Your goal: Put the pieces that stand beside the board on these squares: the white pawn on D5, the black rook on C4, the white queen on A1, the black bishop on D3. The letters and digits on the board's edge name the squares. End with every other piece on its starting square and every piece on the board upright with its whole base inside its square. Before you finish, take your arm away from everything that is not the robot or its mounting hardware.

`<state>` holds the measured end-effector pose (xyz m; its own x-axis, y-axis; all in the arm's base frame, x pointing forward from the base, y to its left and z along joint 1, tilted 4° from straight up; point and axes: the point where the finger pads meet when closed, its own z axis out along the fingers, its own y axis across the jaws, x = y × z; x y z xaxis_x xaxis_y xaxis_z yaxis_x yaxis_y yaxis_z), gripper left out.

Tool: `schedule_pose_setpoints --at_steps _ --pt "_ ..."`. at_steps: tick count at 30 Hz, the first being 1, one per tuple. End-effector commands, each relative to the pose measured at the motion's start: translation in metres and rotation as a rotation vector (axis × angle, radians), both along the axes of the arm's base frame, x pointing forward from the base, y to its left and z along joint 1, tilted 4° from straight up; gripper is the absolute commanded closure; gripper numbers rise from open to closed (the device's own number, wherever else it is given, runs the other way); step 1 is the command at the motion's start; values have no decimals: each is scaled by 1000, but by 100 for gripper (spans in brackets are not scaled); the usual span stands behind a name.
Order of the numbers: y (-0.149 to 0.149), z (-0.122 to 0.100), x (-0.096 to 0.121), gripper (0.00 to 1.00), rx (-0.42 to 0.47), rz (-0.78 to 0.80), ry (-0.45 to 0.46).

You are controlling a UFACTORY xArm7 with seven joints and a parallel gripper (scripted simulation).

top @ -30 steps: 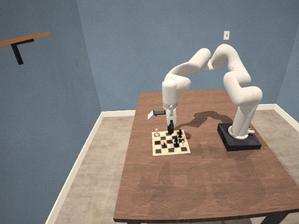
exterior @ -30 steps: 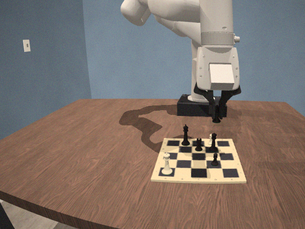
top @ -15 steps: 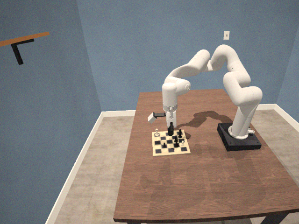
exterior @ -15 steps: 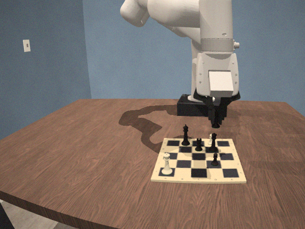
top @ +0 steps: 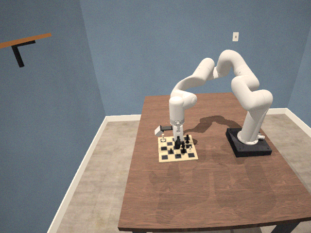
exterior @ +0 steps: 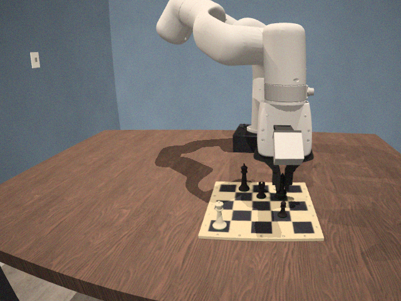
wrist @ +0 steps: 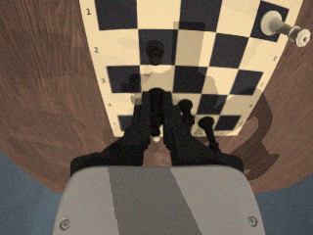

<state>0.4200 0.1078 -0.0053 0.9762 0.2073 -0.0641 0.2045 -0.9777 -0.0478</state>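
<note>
The small chessboard lies on the table. My gripper is shut on the black bishop and holds it upright, low over the D file around D3. I cannot tell whether its base touches the board. The white queen stands on A1. The black rook stands around C4. The white pawn stands near D5 and is hidden behind the gripper in the exterior view.
A small black pawn stands on D2, just in front of the gripper. A tall black piece stands on the far row around B5. The arm's black base sits to the board's far side.
</note>
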Motion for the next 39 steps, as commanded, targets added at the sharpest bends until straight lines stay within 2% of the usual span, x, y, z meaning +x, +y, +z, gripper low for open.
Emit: schedule_pose_setpoints --at_steps 1,8,39 --pt "1 -13 1 100 1 0 -4" --pt "1 -23 0 100 1 0 -4" --pt "1 -23 0 100 1 0 -4"
